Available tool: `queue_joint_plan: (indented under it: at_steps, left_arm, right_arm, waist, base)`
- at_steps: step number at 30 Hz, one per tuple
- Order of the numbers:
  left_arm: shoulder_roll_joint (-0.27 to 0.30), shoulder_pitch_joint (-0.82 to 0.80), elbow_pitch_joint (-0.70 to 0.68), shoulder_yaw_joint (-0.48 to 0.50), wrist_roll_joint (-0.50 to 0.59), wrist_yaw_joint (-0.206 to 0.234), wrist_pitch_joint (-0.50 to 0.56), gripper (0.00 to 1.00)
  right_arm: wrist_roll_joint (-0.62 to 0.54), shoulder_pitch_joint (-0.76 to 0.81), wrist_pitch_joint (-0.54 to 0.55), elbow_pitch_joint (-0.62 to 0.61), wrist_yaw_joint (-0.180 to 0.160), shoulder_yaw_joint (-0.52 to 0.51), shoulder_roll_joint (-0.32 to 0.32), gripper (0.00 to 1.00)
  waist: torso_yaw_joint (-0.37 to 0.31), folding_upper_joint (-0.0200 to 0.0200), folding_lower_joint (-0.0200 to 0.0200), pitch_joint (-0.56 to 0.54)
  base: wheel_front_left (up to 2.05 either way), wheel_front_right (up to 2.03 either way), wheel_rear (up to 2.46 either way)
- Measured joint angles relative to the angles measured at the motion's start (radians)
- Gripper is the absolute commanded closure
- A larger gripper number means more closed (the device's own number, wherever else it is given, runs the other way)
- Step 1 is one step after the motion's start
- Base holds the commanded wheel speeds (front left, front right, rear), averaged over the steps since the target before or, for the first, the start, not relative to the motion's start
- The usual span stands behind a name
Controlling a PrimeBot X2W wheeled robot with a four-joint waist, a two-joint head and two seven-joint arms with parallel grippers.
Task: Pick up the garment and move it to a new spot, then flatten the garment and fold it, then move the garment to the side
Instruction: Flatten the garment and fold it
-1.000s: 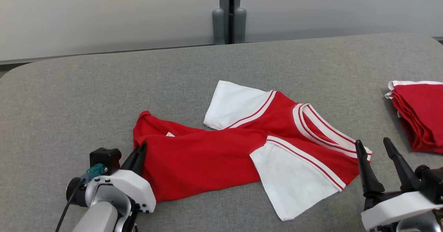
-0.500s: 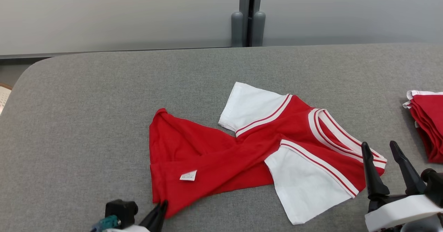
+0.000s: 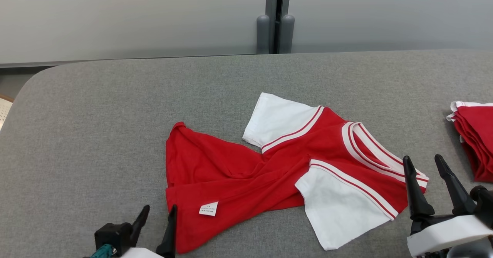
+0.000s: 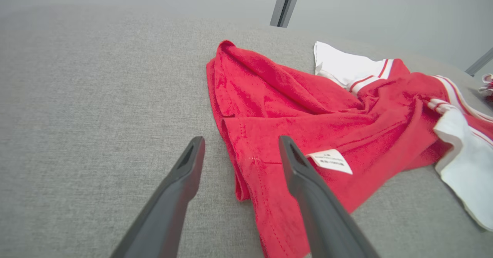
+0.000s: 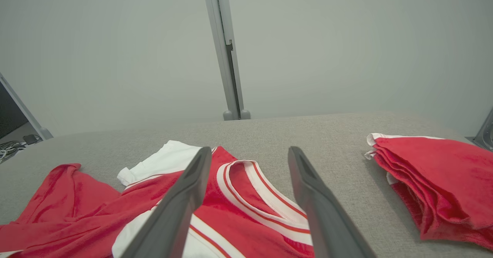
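Limp, light-looking shirt (image 3: 231,173) twisted mid-frame, probably best pinched at a hem corner; left end effector (image 3: 160,211) and right end effector (image 3: 422,161) wide, empty.

A table (image 3: 96,108) covered in grey woven fabric, rounded at its left corner, is seen before pale grey wall panels (image 3: 115,19). The panels are parted by a dark vertical post (image 3: 278,4) — two rounded grey caps (image 3: 263,30) are set at its foot. Soft, even light is cast throughout.

place: lab-like test room | cues: grey felt table (image 3: 115,108), frosted wall panels (image 3: 134,19)
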Motion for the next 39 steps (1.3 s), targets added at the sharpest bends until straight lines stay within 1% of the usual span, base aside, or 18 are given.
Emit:
queue_joint_plan:
  at_steps: [6, 12, 16, 20, 27, 39]
  left_arm:
    - [0.014, -0.022, -0.052, 0.043, 0.070, 0.062, -0.124, 0.00]
    - [0.040, -0.030, -0.113, 0.075, 0.102, 0.087, -0.158, 0.00]
    - [0.069, -0.032, -0.150, 0.074, 0.136, 0.106, -0.147, 0.00]
    - [0.092, -0.016, -0.166, 0.058, 0.148, 0.108, -0.118, 0.00]
    - [0.088, 0.022, -0.170, 0.041, 0.145, 0.119, -0.096, 0.00]
    - [0.100, 0.022, -0.181, 0.034, 0.141, 0.123, -0.066, 0.00]
  right_arm:
    - [-0.011, 0.002, 0.009, -0.018, 0.000, 0.002, -0.012, 0.00]
    - [-0.021, 0.011, 0.033, -0.028, 0.000, 0.009, -0.030, 0.00]
    - [-0.021, 0.015, 0.042, -0.033, 0.000, 0.021, -0.043, 0.00]
    - [-0.017, 0.032, 0.049, -0.039, 0.000, 0.031, -0.048, 0.00]
    - [-0.003, 0.040, 0.045, -0.040, 0.000, 0.040, -0.042, 0.00]
    - [0.004, 0.041, 0.038, -0.032, 0.000, 0.039, -0.035, 0.00]
  waist:
    - [-0.002, 0.0001, 0.0000, -0.031]
    - [-0.006, 0.0000, 0.0000, -0.070]
    - [-0.006, 0.0000, 0.0000, -0.095]
    - [-0.013, 0.0000, 0.0000, -0.114]
    - [-0.025, 0.0000, 0.0000, -0.130]
    - [-0.020, 0.0000, 0.0000, -0.124]
  base:
    - [0.00, 0.00, 0.00]
    - [0.00, 0.00, 0.00]
    - [0.00, 0.00, 0.00]
    - [0.00, 0.00, 0.00]
    - [0.00, 0.00, 0.00]
    - [0.00, 0.00, 0.00]
